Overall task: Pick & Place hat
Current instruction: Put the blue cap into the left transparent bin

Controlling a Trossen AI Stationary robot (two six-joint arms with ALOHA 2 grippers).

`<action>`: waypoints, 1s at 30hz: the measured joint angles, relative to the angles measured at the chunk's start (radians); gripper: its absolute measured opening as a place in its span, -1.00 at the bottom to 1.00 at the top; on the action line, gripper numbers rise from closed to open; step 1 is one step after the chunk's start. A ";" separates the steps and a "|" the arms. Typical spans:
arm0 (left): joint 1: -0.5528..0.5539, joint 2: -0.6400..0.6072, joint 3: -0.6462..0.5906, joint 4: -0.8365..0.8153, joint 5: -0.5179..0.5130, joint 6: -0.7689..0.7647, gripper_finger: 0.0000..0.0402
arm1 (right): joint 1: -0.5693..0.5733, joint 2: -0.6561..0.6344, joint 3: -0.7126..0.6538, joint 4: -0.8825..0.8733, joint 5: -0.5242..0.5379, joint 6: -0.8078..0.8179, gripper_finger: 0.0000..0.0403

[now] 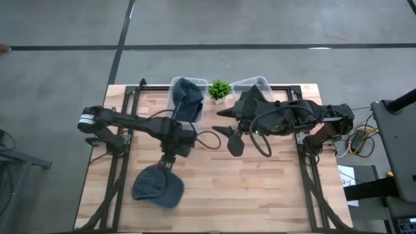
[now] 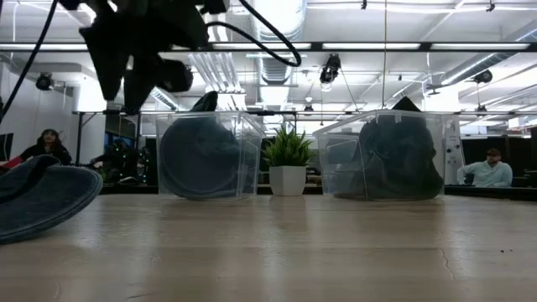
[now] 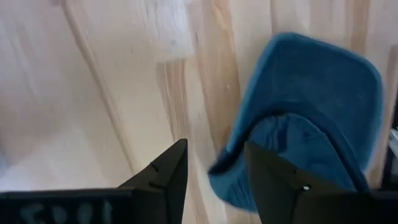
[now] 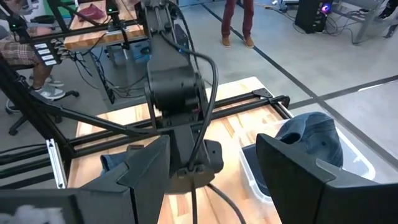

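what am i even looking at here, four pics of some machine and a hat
It is a robot with two dark arms at a wooden table, each ending in a two-finger gripper. One picture looks straight down, one looks level across the tabletop, and two come from cameras on the wrists. The left gripper is open just above a blue hat lying on the table, holding nothing. The right gripper waits open near the middle. At the back stand two clear bins, the left bin and the right bin, with dark hats inside, and a small plant between them.
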 joint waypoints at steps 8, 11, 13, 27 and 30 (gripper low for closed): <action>-0.031 0.000 -0.105 0.130 0.028 -0.016 -0.26 | 0.000 0.000 0.000 0.000 -0.001 0.008 0.16; -0.036 0.000 -0.144 0.171 0.055 -0.036 -0.26 | 0.006 0.000 0.000 -0.001 -0.001 0.008 0.16; -0.044 0.000 -0.166 0.188 0.095 -0.046 -0.26 | 0.010 0.000 -0.001 -0.001 -0.002 0.012 0.16; -0.094 0.000 -0.272 0.322 0.125 -0.083 -0.26 | 0.026 0.000 -0.001 -0.001 -0.003 0.019 0.16; -0.101 0.000 -0.302 0.345 0.126 -0.086 -0.26 | 0.026 0.000 -0.001 -0.001 -0.003 0.019 0.16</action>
